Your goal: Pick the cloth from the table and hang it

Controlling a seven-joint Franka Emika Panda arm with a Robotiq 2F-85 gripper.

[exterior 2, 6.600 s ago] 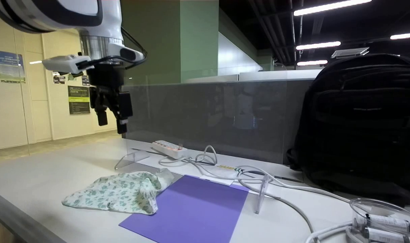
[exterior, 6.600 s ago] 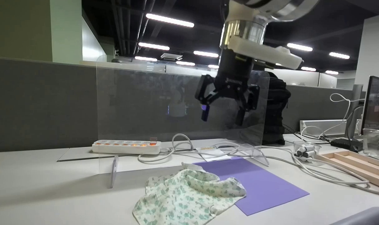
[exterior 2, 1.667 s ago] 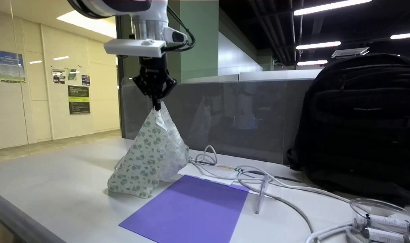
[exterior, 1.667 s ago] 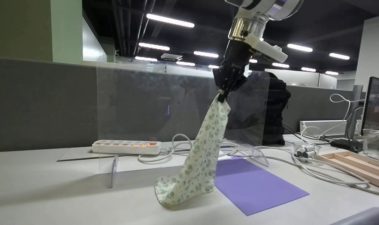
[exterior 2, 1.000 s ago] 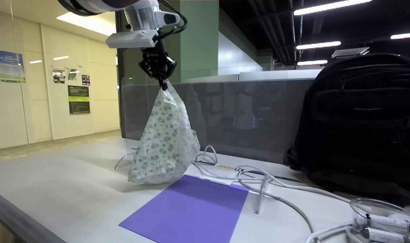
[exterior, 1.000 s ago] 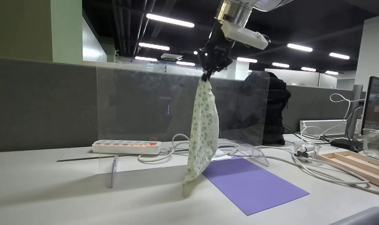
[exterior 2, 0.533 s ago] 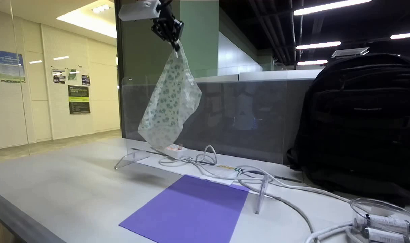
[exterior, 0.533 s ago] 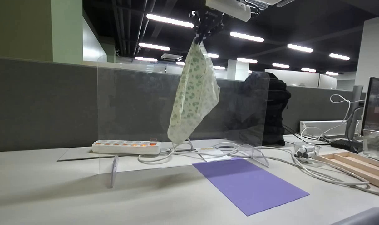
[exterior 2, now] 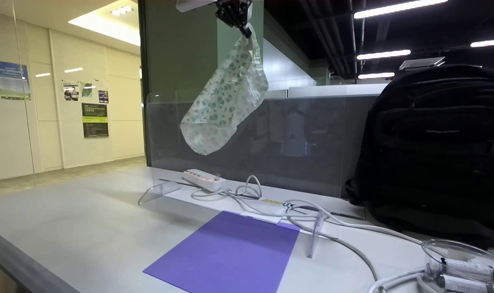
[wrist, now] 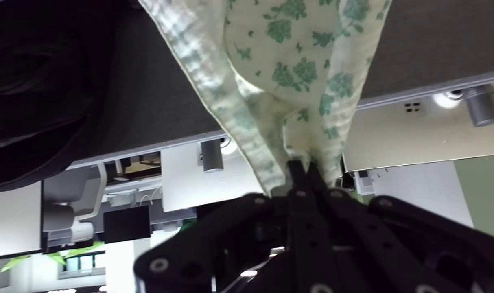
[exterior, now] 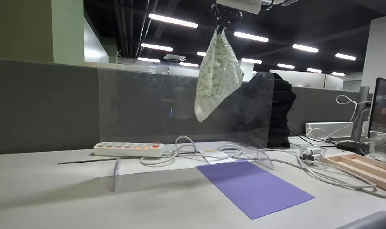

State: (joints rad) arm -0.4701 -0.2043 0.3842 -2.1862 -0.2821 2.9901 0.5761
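The cloth point(exterior: 217, 73), white with green leaf prints, hangs in the air well above the table point(exterior: 69, 197). My gripper point(exterior: 220, 30) is shut on its upper end, near the top of the picture. In an exterior view the cloth point(exterior 2: 226, 95) slants down to the left from the gripper point(exterior 2: 246, 32), its lower end above the table top. From the wrist, the fingertips of the gripper point(wrist: 304, 165) stand close together, pinching the gathered cloth point(wrist: 296, 53), which spreads away from them. The pinched bit between the fingers is hidden.
A clear upright panel point(exterior: 132, 105) on clear feet stands on the table, before a grey partition point(exterior: 37, 105). A power strip point(exterior: 129, 149), loose cables point(exterior 2: 353, 226), a purple sheet point(exterior: 256, 187), a black backpack point(exterior 2: 434, 154) and a wooden tray point(exterior: 364, 168) are around.
Several seconds ago the cloth lay on the table under the open gripper. Over the last second the gripper has lifted it higher, then shifted right in both exterior views.
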